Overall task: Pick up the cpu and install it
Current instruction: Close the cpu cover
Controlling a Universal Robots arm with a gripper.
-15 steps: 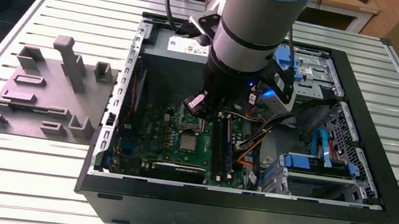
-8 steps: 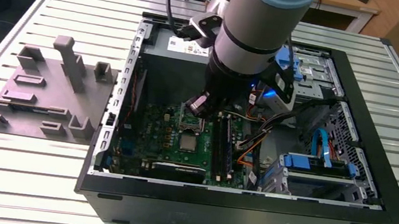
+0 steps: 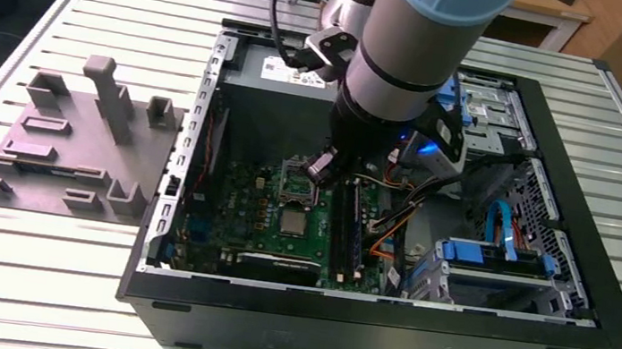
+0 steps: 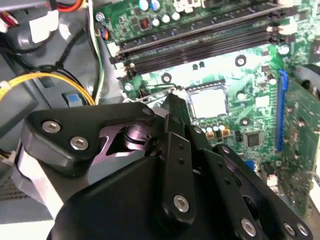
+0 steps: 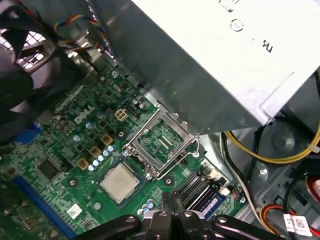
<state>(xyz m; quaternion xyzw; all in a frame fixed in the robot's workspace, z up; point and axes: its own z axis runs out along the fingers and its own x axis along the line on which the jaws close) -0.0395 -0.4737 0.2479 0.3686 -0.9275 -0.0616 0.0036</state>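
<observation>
Lying in its socket, the cpu (image 5: 120, 181) sits near the gripper (image 5: 172, 212).

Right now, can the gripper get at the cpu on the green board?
Probably yes. The cpu lies face up on the motherboard with nothing over it, the socket frame beside it hinged open. The gripper hangs just above the board, close by.

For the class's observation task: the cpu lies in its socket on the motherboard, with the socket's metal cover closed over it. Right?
Not quite. The cpu does lie in its socket on the motherboard, but the metal cover is swung open, leaving the chip bare, as the first wrist view shows.
</observation>
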